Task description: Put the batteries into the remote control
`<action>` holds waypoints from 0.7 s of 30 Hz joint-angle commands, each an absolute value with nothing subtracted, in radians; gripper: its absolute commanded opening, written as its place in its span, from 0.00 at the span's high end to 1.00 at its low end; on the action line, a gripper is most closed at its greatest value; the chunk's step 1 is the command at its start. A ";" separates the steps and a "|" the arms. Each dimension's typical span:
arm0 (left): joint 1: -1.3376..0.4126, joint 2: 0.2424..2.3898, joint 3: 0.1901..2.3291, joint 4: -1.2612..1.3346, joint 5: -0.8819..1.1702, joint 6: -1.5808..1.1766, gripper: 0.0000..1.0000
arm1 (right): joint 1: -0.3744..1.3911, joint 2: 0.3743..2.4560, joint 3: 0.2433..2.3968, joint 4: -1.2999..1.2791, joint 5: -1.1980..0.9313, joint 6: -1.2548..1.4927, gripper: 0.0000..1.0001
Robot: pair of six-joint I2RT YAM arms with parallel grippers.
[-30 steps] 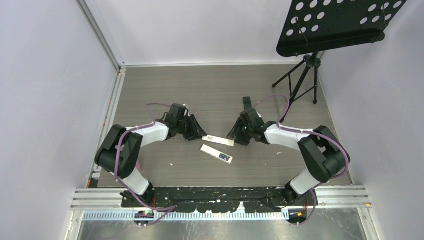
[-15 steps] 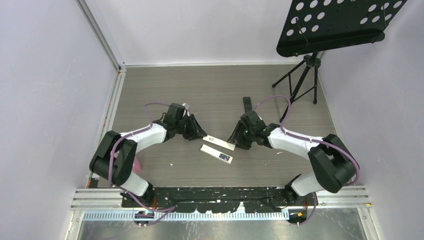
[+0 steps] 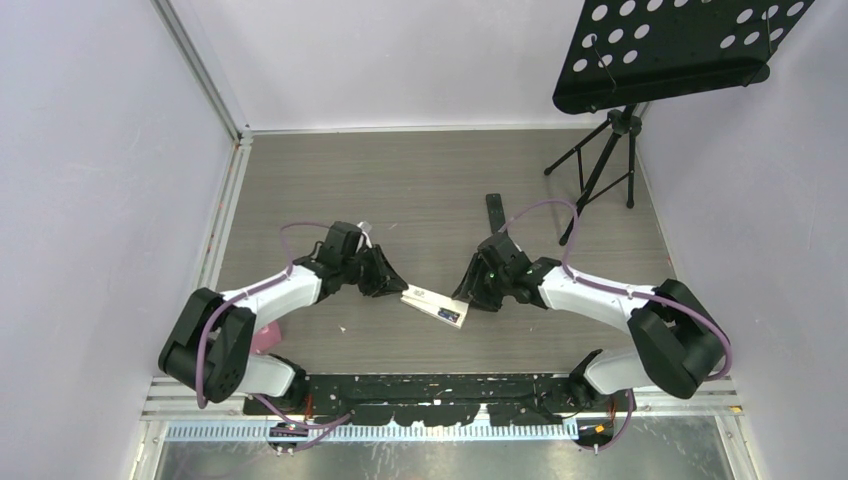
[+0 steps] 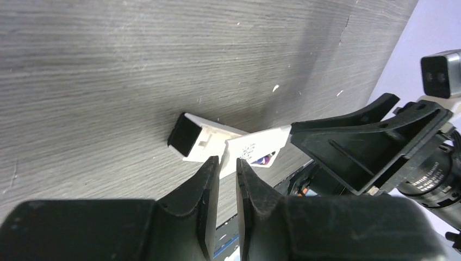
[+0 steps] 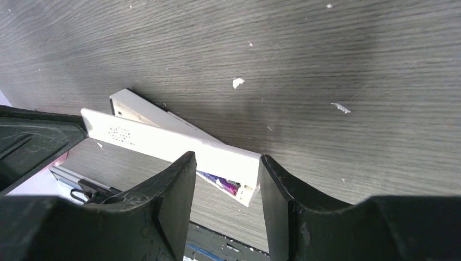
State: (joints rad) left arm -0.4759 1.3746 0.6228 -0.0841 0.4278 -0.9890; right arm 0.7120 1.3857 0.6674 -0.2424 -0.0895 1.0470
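The white remote control (image 3: 442,313) lies flat on the grey table, its compartment open. A purple-blue battery (image 5: 223,183) shows in it, and so does that battery (image 4: 265,159) from the left wrist. A thin white battery cover (image 5: 163,141) is tilted over the remote. My right gripper (image 5: 225,157) is part open around one end of it, across its width. My left gripper (image 4: 226,160) is nearly closed, with the corner of the cover (image 4: 258,145) at its tips. From above, the left gripper (image 3: 393,285) and right gripper (image 3: 468,292) face each other across the remote.
A black music stand on a tripod (image 3: 600,165) stands at the back right, its perforated desk (image 3: 670,50) overhanging. A black strip (image 3: 493,212) lies behind the right gripper. A pink object (image 3: 265,340) sits by the left arm's base. Walls close both sides.
Both grippers moved toward the near edge, bringing the cover from just behind the remote to over it. The left gripper's jaws narrowed until almost touching.
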 commanded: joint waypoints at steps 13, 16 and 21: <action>-0.505 1.330 0.546 -0.091 0.455 -1.007 0.78 | 0.771 1.362 0.714 -0.228 -0.030 1.042 0.49; -0.505 1.313 0.555 -0.127 0.420 -0.978 0.71 | 0.780 1.361 0.732 -0.264 0.022 1.019 0.49; -0.505 1.302 0.573 -0.165 0.393 -0.956 0.64 | 0.784 1.365 0.747 -0.299 0.065 0.996 0.49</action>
State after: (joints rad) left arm -0.4995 1.3315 0.5377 -0.1276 0.4149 -0.9886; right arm 0.7773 1.3621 0.7025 -0.2840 0.0006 1.0225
